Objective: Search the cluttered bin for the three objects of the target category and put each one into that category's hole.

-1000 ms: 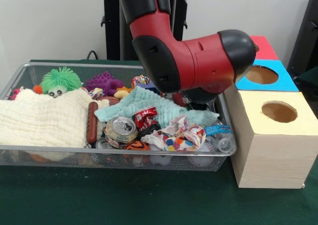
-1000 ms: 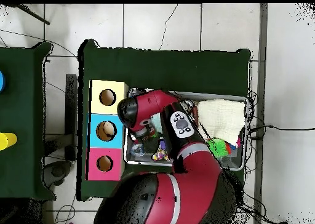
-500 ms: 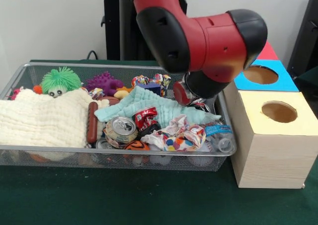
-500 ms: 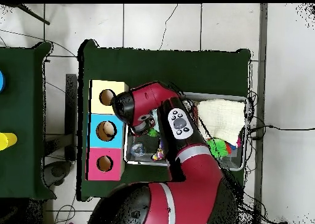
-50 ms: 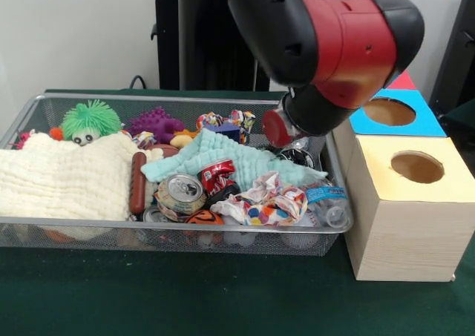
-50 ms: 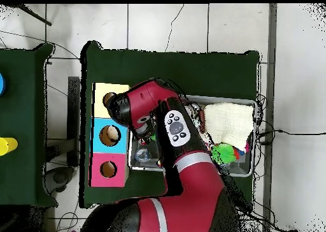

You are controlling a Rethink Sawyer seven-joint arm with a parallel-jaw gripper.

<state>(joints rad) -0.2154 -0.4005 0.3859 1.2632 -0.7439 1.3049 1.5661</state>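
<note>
Arm hides gripper; can't tell open or shut. Red can [image 5: 276, 127] left of wrist, mid-bin [image 5: 338, 195]. Lift straight, clear rim, drop over hole [image 5: 417, 166].

arm [image 5: 326, 39] red-black | cloth [image 5: 63, 176] cream | box top [image 5: 415, 165] yellow

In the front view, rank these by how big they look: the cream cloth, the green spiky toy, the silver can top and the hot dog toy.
Largest to smallest:
1. cream cloth
2. green spiky toy
3. silver can top and hot dog toy: too alike to rank
</note>
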